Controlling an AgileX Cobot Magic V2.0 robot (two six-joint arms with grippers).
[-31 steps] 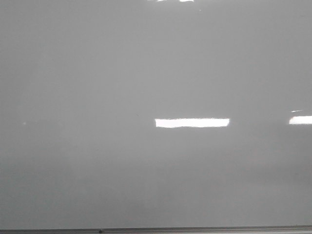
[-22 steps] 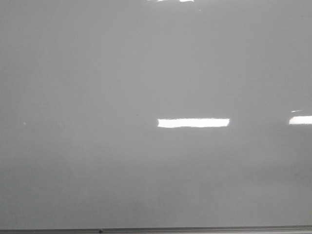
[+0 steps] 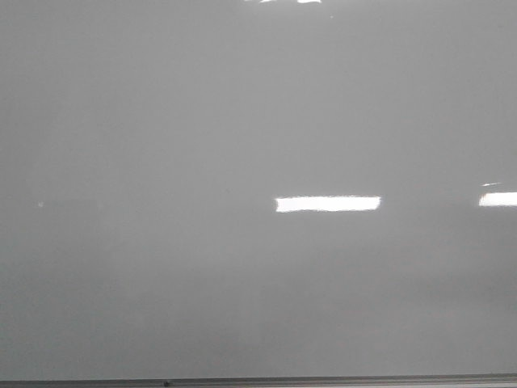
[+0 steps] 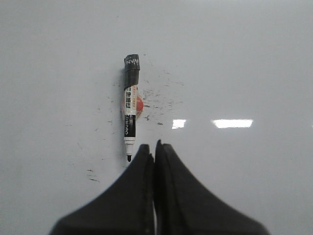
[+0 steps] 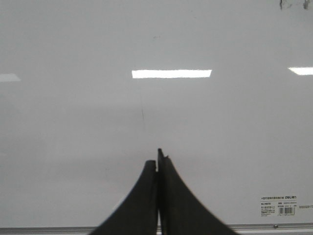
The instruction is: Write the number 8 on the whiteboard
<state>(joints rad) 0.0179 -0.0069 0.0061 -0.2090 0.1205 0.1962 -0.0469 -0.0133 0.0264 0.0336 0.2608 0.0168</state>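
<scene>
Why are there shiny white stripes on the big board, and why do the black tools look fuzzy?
Front view: the stripes are lamps mirrored in the glossy whiteboard, the brightest at. Left wrist view: the marker looks sharp, but the shut left tool sits close to the camera and blurs. Right wrist view: another stripe, and the shut right tool is equally soft.

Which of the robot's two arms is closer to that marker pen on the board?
Left. The marker pen lies just ahead of the left fingers, tip pointing toward them. The right fingers face bare whiteboard, no marker in their view.
</scene>
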